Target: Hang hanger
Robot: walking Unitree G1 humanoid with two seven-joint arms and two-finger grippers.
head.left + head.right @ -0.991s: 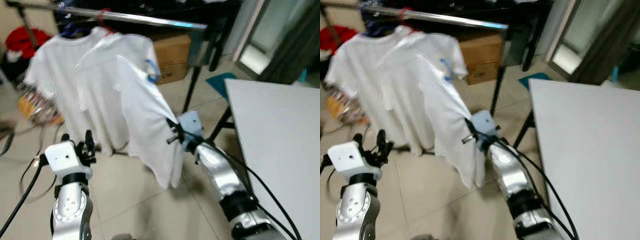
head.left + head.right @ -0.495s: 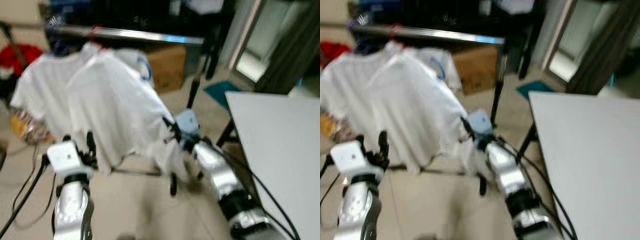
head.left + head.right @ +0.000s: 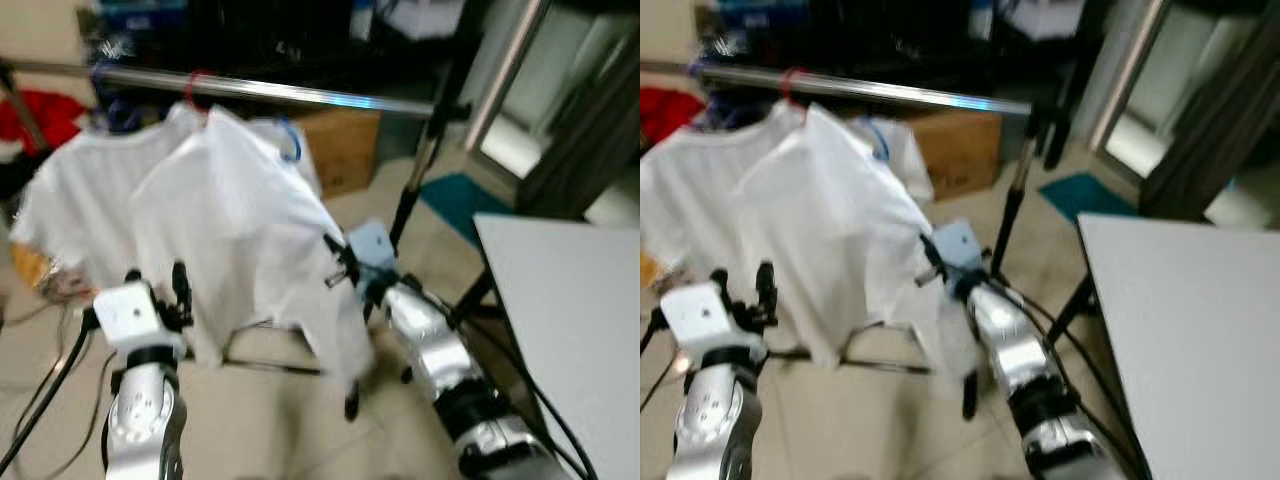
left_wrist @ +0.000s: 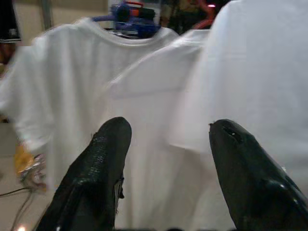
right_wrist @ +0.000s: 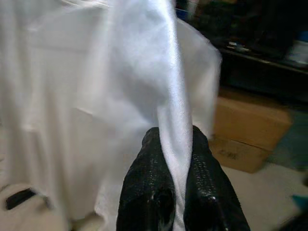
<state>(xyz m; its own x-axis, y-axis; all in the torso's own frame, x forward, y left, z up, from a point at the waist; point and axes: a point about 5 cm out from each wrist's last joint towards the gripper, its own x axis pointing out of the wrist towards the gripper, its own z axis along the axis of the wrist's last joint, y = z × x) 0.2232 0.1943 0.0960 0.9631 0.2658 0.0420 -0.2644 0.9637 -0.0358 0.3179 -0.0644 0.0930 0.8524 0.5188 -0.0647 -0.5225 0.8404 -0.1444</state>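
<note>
Left gripper [image 4: 163,163] hovers, jaws wide apart and empty. Right gripper [image 5: 175,159] pinches the shirt [image 3: 255,215]. Since a second ago its blue hanger [image 3: 291,140] has moved close under the rail [image 3: 300,93], seemingly not yet hooked.

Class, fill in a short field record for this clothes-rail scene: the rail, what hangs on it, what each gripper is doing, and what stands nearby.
rail: metal rail, horizontal, on a stand
hanging: white T-shirts on hangers, blue hanger among them
right gripper: fingers shut on a fold of the nearest white shirt
left gripper: open, holding nothing, facing the shirts
nearby: cardboard box behind the rail; grey table on the robot's right
</note>
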